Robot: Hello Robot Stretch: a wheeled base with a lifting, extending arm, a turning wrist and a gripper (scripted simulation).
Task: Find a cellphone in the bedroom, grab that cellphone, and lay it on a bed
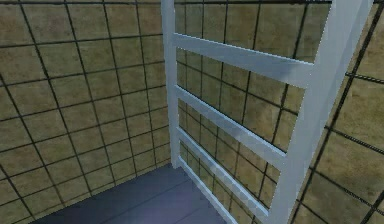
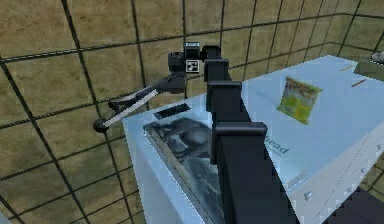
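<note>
dark slab (image 2: 171, 110) at the desk (image 2: 335, 125) edge, probably the phone, sits just right of the claw (image 2: 108, 113) in the arm side view, can't tell its grip

Tan tiled walls (image 1: 80, 100); wht slatted frame (image 1: 240, 60); grey floor (image 1: 140, 200)

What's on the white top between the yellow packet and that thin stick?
Nothing: in the arm side view the white top is bare between packet and stick.
</note>
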